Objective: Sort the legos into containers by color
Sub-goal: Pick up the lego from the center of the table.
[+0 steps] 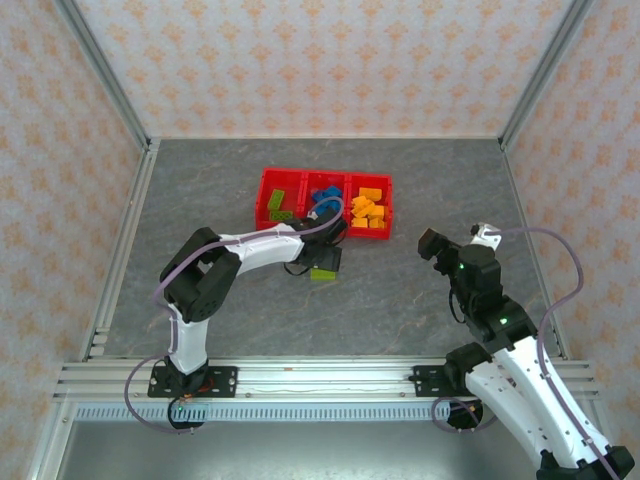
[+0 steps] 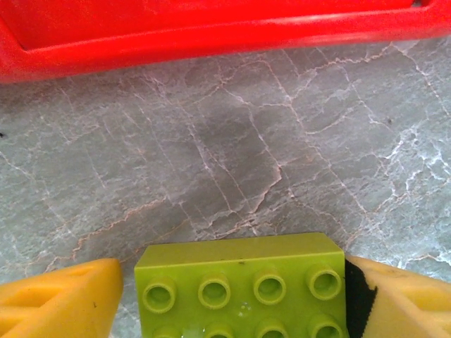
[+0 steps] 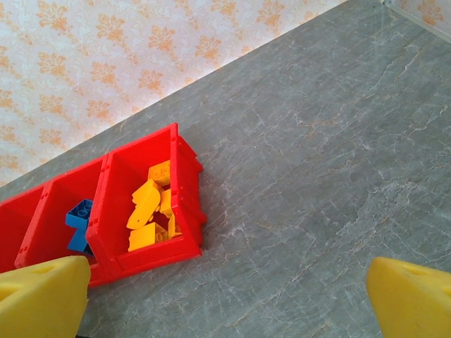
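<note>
- The green brick lies flat and studs up on the counter. It is just on the near side of the tray and apart from the tray's wall.
- The left end effector is down over it with one finger at each short end. The brick's long axis therefore runs from finger to finger, roughly parallel to the tray's near wall.
- Its fingers stand fairly wide and are not clamped. The pad at the right of the wrist view looks to touch the brick's end, while a sliver of counter shows between the other finger and the brick. I judge the brick bracketed but not yet held.
- The left compartment holds the green legos. In the top view it lies beyond the brick and off to the left.
- The middle compartment holds blue legos and the right one yellow legos.
- The coming carry is likely short: up, forward and left over the near wall.
- The right end effector hangs wide open with nothing in it, to the right of the tray and well apart from the brick. The left arm is far the nearer.
- Gripping along the length leaves little finger overlap, so the brick could twist if the pads land off-centre.
</note>
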Controlling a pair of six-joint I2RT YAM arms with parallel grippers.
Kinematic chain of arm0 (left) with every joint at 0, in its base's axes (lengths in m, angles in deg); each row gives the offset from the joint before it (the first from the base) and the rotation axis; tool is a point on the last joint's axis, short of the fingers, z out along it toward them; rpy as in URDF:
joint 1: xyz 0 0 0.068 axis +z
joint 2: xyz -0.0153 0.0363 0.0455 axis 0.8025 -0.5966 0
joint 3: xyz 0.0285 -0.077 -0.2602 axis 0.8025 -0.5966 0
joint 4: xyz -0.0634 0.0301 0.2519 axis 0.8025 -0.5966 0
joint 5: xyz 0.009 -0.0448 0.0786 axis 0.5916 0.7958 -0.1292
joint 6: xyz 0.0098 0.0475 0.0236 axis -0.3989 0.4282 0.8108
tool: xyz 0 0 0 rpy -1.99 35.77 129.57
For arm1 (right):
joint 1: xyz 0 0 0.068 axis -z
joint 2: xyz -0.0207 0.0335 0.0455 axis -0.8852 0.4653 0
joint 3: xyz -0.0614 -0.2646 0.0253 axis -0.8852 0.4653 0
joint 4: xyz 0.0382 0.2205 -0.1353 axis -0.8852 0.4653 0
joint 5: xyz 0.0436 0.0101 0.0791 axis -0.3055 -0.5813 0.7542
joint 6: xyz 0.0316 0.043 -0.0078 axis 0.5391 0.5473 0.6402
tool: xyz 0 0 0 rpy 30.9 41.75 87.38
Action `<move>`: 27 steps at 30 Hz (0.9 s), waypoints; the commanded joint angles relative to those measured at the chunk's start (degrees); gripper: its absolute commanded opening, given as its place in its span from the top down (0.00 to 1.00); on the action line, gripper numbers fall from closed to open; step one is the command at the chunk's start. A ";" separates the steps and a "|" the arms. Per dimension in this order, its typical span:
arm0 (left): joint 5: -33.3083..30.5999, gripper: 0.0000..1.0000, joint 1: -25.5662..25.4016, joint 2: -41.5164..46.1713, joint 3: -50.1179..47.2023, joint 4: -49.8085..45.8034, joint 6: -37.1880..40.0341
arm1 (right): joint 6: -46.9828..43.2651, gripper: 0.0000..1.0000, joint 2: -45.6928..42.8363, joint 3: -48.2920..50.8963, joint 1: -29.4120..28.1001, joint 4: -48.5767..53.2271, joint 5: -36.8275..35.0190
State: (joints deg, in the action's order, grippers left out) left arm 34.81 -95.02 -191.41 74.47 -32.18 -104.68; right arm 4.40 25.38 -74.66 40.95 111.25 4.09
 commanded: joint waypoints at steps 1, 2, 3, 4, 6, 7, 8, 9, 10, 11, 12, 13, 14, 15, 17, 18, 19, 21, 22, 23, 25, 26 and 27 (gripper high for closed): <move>1.43 0.21 -0.62 -1.72 0.04 0.26 -0.62 | -0.19 0.00 -0.64 0.29 0.00 -0.66 -0.33; 1.32 0.22 -0.62 -1.80 0.11 0.30 -0.82 | -0.23 0.00 -0.73 0.46 0.01 -0.86 -0.53; 1.14 0.24 -0.63 -2.00 0.24 0.17 -0.83 | -0.24 0.00 -0.64 0.46 0.00 -0.85 -0.56; 1.05 0.26 -0.58 -1.99 0.32 0.04 -0.84 | -0.24 0.00 -0.59 0.32 -0.01 -0.64 -0.47; 0.62 0.30 -0.63 -2.20 0.40 0.13 -0.70 | -0.23 0.00 -0.70 0.27 0.05 -0.52 -0.58; 0.36 0.31 -0.63 -2.26 0.42 -0.03 -0.70 | -0.15 0.00 -0.73 0.46 -0.02 -0.76 -0.71; 0.25 0.34 -0.63 -2.27 0.47 -0.06 -0.74 | -0.11 0.00 -0.67 0.55 0.05 -0.80 -0.72; 0.34 0.37 -0.61 -2.24 0.38 -0.03 -0.74 | -0.14 0.00 -0.56 0.40 0.00 -0.66 -0.62; 0.49 0.40 -0.62 -2.22 0.26 0.13 -0.53 | -0.06 0.00 -0.55 0.30 0.05 -0.53 -0.62; 0.60 0.41 -0.58 -2.26 0.10 0.31 -0.27 | -0.06 0.00 -0.55 0.34 -0.01 -0.54 -0.62; 0.44 0.42 -0.63 -2.23 -0.01 0.40 -0.22 | -0.02 0.00 -0.64 0.41 0.05 -0.76 -0.85; 0.26 0.43 -0.63 -2.13 -0.06 0.33 -0.28 | -0.04 0.00 -0.61 0.55 0.04 -0.88 -0.94; 0.08 0.45 -0.63 -1.84 -0.10 0.29 -0.30 | 0.04 0.00 -0.47 0.48 0.04 -0.69 -0.98; -0.09 0.46 -0.63 -1.45 -0.25 0.50 -0.39 | 0.02 0.00 -0.39 0.30 0.05 -0.40 -0.90; -0.89 0.50 -0.63 -0.24 -0.71 1.20 -0.43 | 0.02 0.00 -0.44 0.31 0.04 -0.52 -1.11; -1.59 0.51 -0.63 0.59 -0.93 1.28 -0.63 | 0.05 0.00 -0.38 0.46 0.05 -0.63 -1.22; -1.96 0.52 -0.63 1.34 -1.05 1.33 -0.65 | 0.05 0.00 -0.29 0.40 -0.03 -0.59 -1.17; -2.42 0.52 -0.55 3.48 -1.12 1.49 -0.23 | 0.18 0.00 -0.20 0.29 0.03 -0.30 -1.11; -2.53 0.52 -0.46 4.05 -1.00 1.37 0.14 | 0.28 0.00 -0.28 0.29 0.05 -0.29 -1.52; -2.94 0.53 -0.26 4.60 -0.75 0.90 0.31 | 0.51 0.00 -0.37 0.25 0.04 -0.24 -2.04; -3.44 0.54 0.44 5.47 -0.29 0.17 0.38 | 0.56 0.00 -0.46 0.24 0.04 -0.07 -2.28; -3.52 0.54 0.92 6.06 -0.13 0.00 0.66 | 0.56 0.00 -0.47 0.21 0.01 0.01 -2.15; -3.84 0.55 1.41 6.64 -0.03 -0.04 0.79 | 0.51 0.00 -0.46 0.29 0.03 -0.22 -2.21</move>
State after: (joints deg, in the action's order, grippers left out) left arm 33.80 -94.74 -188.24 73.90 -31.13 -104.68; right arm 4.45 25.36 -74.66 40.95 111.27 3.65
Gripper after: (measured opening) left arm 0.595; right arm 0.998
